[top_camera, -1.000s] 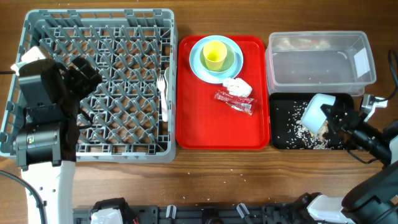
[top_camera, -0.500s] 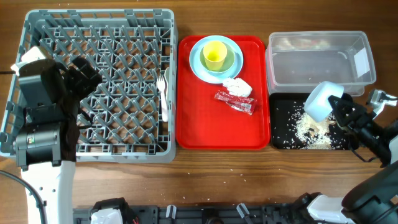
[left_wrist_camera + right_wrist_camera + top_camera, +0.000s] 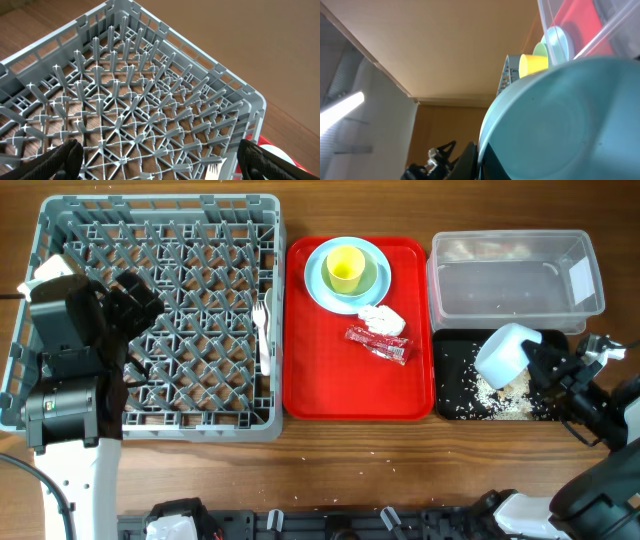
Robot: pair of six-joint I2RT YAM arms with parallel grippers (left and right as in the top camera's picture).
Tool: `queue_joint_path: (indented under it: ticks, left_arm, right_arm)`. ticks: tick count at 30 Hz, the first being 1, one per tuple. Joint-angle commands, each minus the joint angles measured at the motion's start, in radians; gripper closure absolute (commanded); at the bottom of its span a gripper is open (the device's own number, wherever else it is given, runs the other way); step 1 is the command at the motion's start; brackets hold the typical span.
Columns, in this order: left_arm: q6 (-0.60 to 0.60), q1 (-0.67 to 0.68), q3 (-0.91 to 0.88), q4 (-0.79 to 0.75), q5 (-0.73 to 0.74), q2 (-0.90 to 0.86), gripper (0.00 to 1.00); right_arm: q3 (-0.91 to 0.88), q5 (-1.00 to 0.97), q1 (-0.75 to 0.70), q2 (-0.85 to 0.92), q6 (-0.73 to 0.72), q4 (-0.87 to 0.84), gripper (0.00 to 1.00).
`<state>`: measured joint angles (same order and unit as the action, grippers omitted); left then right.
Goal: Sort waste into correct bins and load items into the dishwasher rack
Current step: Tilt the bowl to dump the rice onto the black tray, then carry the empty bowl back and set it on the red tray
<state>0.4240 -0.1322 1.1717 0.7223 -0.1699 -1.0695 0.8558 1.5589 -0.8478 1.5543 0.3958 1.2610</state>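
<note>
Two grippers. Right gripper point(image 3: 538, 366) is clamped on the light-blue bowl point(image 3: 503, 352), which is tipped over the black tray point(image 3: 447, 345) near the table's right edge, rice scraps point(image 3: 503, 394) below it. Clear tub point(image 3: 510, 237) just behind, red tray point(image 3: 330, 370) just left. Left gripper point(image 3: 135, 302) is spread wide, holding nothing, above the rack point(image 3: 160, 200) at the left end.

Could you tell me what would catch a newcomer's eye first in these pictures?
First, the bright red serving tray at the centre, carrying a yellow cup. To its right, the right pincer holds a light-blue bowl tipped over the black tray of rice scraps. The big grey dishwasher rack fills the left.
</note>
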Motion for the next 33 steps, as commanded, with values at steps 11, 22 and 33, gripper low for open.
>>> queue_joint_path:
  ticks: [11, 22, 33]
  left_arm:
    - [0.002, -0.006, 0.005, -0.002, -0.006, 0.000, 0.00]
    - [0.002, -0.006, 0.005, -0.002, -0.006, 0.000, 0.00]
    - [0.002, -0.006, 0.005, -0.002, -0.006, 0.000, 0.00]
  right_arm:
    - [0.072, -0.244, 0.036, -0.058, -0.103, -0.037, 0.96]
    - [0.304, -1.145, 0.780, -0.632, -0.729, -0.216, 0.96]
    - [0.303, -1.628, 1.614, -0.018, -0.922, -0.441, 0.96]
